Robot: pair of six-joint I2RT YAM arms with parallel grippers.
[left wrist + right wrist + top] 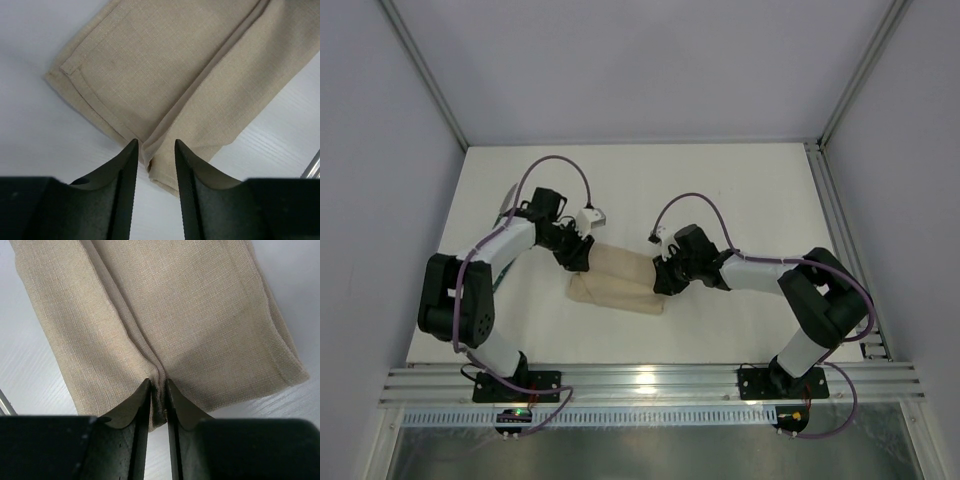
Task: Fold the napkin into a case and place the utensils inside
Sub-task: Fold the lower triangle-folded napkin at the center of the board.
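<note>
**White surface, fold nearly done**

Lying mid-surface toward the near edge as a layered band: napkin [615, 285]. Half open at its left end, empty: left tool [155, 145]. Barely parted over the crease, grip unclear: right tool [158, 382]. Left: loading utensils.

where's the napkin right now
In the top view the folded beige-tan cloth napkin lies on the white table, near the middle and toward the arms, with the left pincer at its left end and the right pincer at its right end.
</note>
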